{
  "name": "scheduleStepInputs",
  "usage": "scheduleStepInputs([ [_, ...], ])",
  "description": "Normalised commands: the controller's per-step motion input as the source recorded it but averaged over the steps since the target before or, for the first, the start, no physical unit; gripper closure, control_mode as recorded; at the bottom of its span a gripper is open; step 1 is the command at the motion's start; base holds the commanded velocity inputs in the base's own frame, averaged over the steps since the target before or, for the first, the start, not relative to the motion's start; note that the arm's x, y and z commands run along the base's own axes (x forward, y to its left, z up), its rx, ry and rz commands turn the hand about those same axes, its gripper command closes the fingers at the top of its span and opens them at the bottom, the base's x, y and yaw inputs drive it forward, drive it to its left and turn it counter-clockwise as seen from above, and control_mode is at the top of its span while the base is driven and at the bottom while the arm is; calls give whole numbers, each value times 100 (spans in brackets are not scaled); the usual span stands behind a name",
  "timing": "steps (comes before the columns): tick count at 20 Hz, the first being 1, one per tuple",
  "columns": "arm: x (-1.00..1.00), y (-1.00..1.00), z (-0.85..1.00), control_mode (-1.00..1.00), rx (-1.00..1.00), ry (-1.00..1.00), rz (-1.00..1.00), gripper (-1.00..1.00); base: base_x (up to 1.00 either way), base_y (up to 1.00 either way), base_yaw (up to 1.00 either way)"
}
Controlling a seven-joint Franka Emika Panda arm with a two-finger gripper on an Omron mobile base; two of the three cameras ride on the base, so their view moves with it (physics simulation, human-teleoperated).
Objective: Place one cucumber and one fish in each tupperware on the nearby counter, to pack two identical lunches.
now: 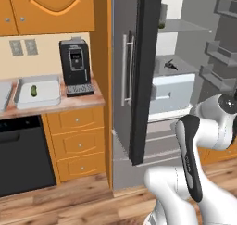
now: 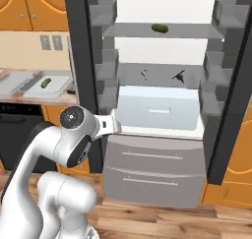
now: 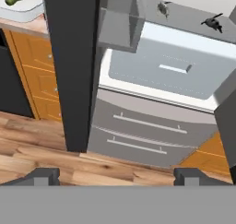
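Standing open, the fridge is serving as the store for what is not yet packed, which is why the task's things are split between it and the table. One cucumber is already lying inside a tupperware on the table, just left of the black coffee machine; the second tupperware is sitting beside the first, on the side away from the fridge, and appears to be holding nothing, though only part of it is showing. The other cucumber is resting on the upper fridge shelf, so it is waiting to be fetched. On the shelf below it, above the pale drawer, two small dark items are lying well apart from each other: one toward the right and one toward the left. These are probably the fish, but they are too small to make out for certain.

The end effector is hanging in free air in front of the fridge, looking down at the lower drawers and the wooden floor. Its two fingertips are standing spread wide, one at each side of the hand view, with nothing between them and nothing touching them. Judging from this, the arm is positioned for reaching into the fridge rather than for setting something down.
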Motion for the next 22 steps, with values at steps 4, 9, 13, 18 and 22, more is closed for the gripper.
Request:
scheduleStepInputs([
  [4,0,0,0,100,0,0,0,-100,20,-99,0],
  [9,0,0,0,100,0,0,0,-100,46,-32,1],
  [13,0,0,0,100,0,0,0,-100,92,0,3],
  [18,0,0,0,100,0,0,0,-100,80,-34,0],
  [22,0,0,0,100,0,0,0,-100,66,-39,0],
])
